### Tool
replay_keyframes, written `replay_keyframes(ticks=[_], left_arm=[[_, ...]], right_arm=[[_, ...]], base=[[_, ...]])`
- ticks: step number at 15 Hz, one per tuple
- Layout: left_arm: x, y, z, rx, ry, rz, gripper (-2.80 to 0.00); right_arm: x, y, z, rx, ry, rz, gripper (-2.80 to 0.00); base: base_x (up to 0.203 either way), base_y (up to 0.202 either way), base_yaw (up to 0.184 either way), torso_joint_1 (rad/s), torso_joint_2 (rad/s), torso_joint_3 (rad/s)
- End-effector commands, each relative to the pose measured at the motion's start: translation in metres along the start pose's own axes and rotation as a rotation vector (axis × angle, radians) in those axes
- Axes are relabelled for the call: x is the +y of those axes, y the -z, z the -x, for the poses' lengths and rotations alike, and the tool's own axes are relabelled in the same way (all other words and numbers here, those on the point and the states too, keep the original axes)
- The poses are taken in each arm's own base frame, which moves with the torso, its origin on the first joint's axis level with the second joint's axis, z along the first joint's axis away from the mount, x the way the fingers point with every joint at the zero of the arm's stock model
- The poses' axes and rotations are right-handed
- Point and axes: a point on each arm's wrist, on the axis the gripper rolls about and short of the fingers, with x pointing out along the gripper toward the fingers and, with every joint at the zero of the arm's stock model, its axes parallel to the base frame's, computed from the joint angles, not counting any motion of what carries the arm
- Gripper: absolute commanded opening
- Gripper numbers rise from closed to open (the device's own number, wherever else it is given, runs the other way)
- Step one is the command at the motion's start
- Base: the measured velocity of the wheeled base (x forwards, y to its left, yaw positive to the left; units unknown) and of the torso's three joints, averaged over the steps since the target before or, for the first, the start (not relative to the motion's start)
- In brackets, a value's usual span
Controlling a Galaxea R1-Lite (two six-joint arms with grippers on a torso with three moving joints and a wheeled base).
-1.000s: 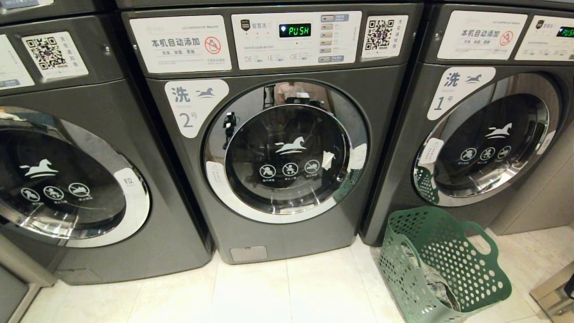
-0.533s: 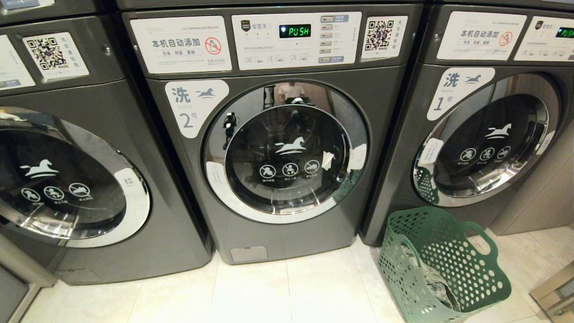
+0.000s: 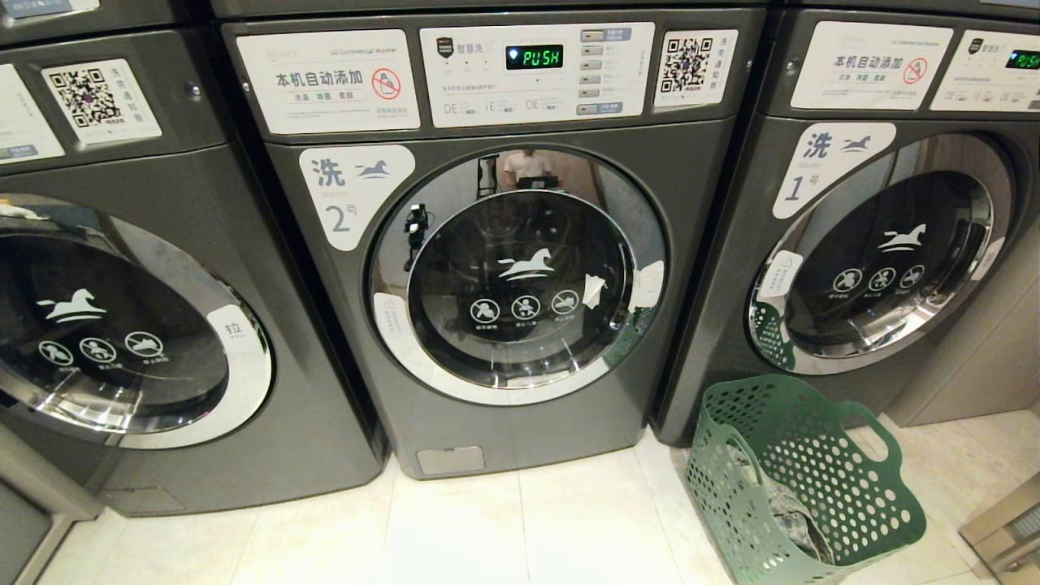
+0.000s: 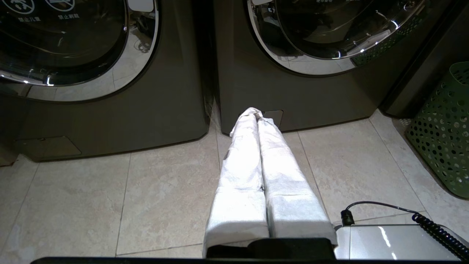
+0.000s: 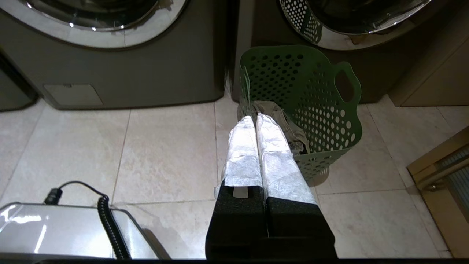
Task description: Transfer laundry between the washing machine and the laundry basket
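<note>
Your washing machine (image 3: 504,268) door's closed. Laundry (image 3: 792,512) sits in the green laundry basket (image 3: 804,479), right of it. Left gripper (image 4: 256,115) and right gripper (image 5: 254,119) both pinched closed, empty, low over floor.

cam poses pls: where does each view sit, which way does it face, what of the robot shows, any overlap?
Head: high, facing forward and down at the washing machine; no arm visible.
Left wrist: low, behind the shut left hand, facing the machines' bases.
Right wrist: low, behind the shut right hand, facing the laundry basket holding laundry.
Shared: all three show the basket and floor.
</note>
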Motion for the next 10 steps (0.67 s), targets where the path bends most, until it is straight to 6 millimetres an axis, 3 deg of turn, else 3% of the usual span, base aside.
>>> replay_keyframes(ticks=[1,10], left_arm=[[0.0,-0.0001,0.0,-0.001,0.0,0.0,-2.8],[0.0,0.0002,-0.0001,-0.001,0.0,0.001,-2.8]], right_arm=[[0.0002,0.0027,0.0041,-0.066,0.001,-0.018,-2.8],[0.0001,0.003,0.0039,-0.066,0.005,-0.014,-2.8]], base=[[0.0,0.0,0.0,0.0,0.0,0.0],[0.0,0.0,0.0,0.0,0.0,0.0]])
